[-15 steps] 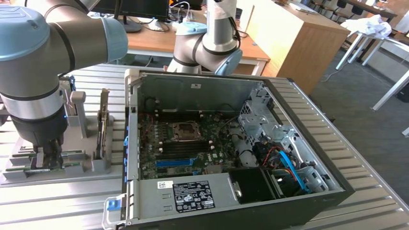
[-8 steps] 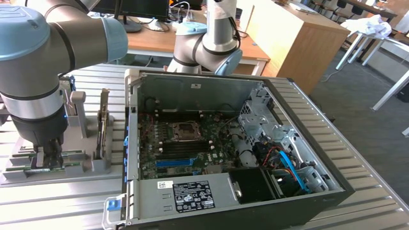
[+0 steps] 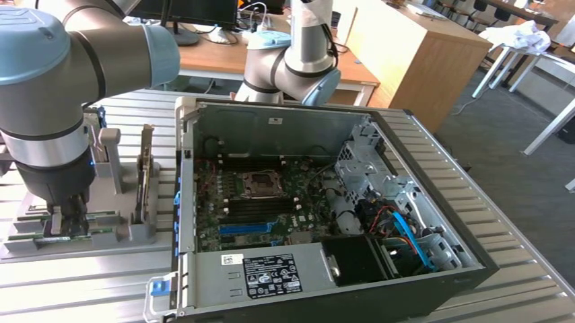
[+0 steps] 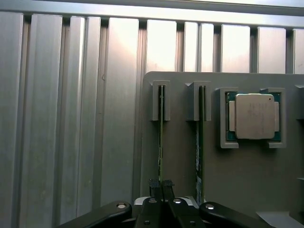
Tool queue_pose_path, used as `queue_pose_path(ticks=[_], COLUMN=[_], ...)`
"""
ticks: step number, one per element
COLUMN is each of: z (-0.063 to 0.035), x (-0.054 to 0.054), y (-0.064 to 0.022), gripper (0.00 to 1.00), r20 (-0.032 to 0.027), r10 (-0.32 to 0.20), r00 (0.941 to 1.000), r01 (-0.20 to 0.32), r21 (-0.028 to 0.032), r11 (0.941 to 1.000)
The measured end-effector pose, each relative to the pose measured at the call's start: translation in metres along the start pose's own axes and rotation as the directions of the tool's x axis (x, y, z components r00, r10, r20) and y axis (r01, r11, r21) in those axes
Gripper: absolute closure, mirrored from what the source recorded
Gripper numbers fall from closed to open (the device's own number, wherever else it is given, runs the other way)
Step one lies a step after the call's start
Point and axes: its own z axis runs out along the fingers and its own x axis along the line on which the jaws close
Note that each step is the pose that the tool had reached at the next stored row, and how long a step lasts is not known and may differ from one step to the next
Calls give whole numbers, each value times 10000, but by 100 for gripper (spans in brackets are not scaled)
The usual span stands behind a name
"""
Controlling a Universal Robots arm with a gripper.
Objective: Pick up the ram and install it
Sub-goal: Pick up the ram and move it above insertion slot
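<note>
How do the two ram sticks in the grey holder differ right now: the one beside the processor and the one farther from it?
The farther ram is clamped between the fingertips of the gripper; the nearer ram has nothing touching it. The farther ram stands in the slot by the edge of the grey holder; the nearer ram stands next to the processor. Shared: both are thin green sticks standing on edge, parallel, each in its own slot.

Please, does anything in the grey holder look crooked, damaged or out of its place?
Nothing stands out. The ram in the claw and the second stick both stand straight on edge in the slots of the grey holder, parallel to each other, and the processor lies square in its recess.
</note>
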Motion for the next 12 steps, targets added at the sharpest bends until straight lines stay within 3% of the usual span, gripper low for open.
queue_pose_path(ticks=[12], z=[-126], x=[-3], y=[0], gripper=[89], r20=[-1], r10=[0], r00=[10000], r01=[0], r21=[-2], r11=[10000])
